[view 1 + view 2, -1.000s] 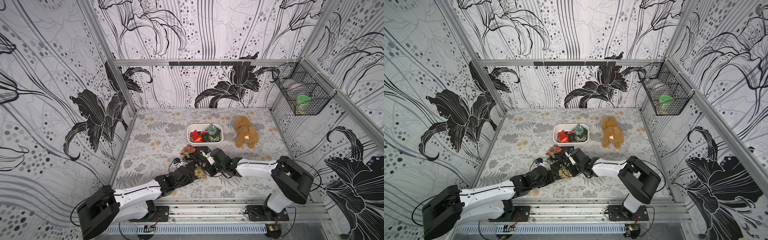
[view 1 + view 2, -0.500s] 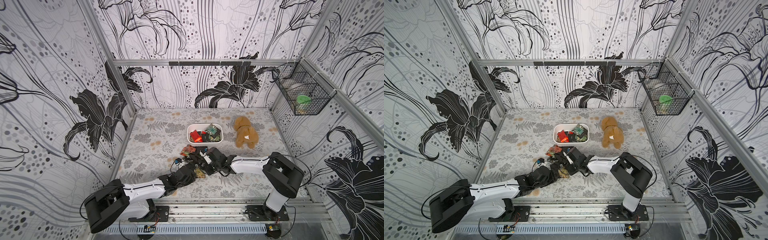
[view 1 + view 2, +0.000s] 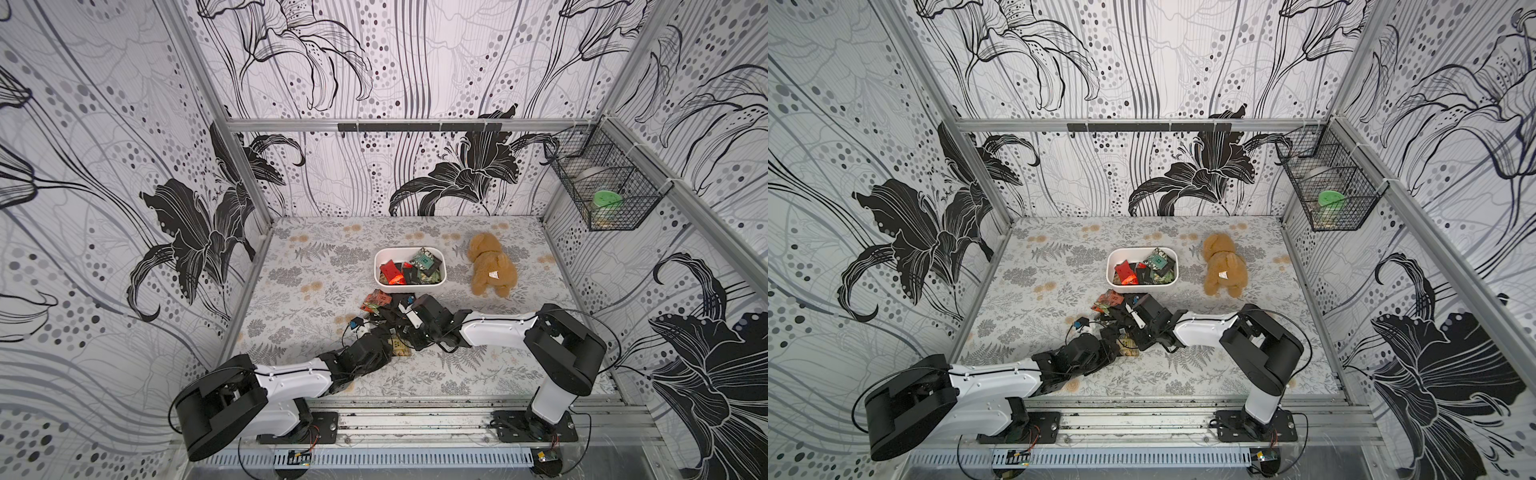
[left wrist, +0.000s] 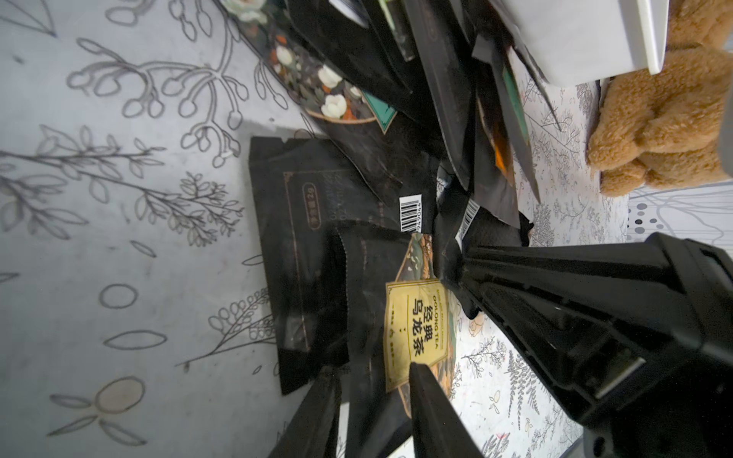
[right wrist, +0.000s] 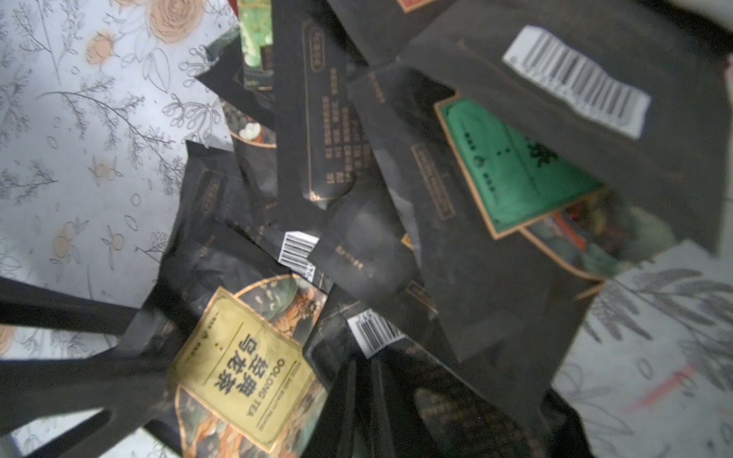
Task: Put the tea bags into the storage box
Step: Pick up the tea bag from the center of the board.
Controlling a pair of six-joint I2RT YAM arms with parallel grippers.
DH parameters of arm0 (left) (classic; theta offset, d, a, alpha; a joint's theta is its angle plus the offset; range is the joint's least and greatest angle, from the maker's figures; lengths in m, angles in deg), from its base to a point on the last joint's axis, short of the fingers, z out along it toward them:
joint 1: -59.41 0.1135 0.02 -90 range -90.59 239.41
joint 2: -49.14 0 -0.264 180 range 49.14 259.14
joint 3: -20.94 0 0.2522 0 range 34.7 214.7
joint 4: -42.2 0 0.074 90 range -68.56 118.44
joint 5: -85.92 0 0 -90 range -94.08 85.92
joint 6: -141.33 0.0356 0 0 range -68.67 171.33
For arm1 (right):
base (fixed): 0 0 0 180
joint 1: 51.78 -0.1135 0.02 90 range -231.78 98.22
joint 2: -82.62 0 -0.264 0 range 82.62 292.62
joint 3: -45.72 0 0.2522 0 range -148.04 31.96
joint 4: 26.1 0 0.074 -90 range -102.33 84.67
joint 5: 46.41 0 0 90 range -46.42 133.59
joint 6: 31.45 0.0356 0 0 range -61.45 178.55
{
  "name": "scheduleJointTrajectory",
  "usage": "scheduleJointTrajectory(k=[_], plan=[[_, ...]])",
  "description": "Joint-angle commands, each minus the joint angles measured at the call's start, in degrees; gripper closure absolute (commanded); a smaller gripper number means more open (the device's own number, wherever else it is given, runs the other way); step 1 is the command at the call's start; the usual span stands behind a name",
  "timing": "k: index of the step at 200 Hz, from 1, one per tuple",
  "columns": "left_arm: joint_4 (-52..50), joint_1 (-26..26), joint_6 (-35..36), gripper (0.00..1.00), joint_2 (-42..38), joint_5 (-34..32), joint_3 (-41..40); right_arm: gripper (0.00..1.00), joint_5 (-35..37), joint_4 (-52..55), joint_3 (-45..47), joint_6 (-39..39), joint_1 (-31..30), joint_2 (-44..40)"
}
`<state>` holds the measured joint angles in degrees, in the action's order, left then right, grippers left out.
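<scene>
left gripper (image 4: 375, 370), jaws slightly apart, straddles the yellow-label tea bag (image 4: 416, 325), hold unconfirmed; right gripper (image 4: 450, 273) clamps a barcoded tea bag (image 4: 496, 234); storage box (image 3: 415, 288) at their 12 o'clock.

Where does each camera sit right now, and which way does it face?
Both top views: high over the front rail, looking down on the table; left arm, right arm visible.
Left wrist: low over the tea bags, facing storage box and plush toy; left gripper, right gripper visible.
Right wrist: close above the same pile; both grippers visible.
Wrist views share the yellow-label tea bag.
</scene>
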<state>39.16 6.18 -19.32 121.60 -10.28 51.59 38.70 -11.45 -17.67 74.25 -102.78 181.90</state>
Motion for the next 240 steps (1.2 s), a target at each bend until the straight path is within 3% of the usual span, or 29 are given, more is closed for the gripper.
scheduleJointTrajectory(k=[1, 105, 148, 192, 240], plan=[[3.1, -0.2, -2.0, 0.69, 0.3, -0.3, -1.2, 0.86, -0.2, 3.4, -0.3, -0.7, -0.7, 1.9], [12.1, -0.2, -5.9, 0.7, 3.2, -0.8, -1.8, 0.86, -1.4, 3.8, -0.7, -1.1, -1.0, 2.3], [16.2, -0.2, -6.1, 0.79, 7.8, 1.8, -0.7, 0.86, -1.2, 3.9, -0.7, -1.2, -1.1, 2.2], [13.7, -0.1, -5.7, 0.95, 7.6, 2.4, -0.6, 0.86, -1.2, 2.5, 0.4, -1.2, -1.1, 0.5], [2.6, -0.2, -4.0, 1.0, -2.3, 0.5, -0.5, 0.84, -0.7, -1.4, 3.9, -0.9, -1.1, -5.7]])
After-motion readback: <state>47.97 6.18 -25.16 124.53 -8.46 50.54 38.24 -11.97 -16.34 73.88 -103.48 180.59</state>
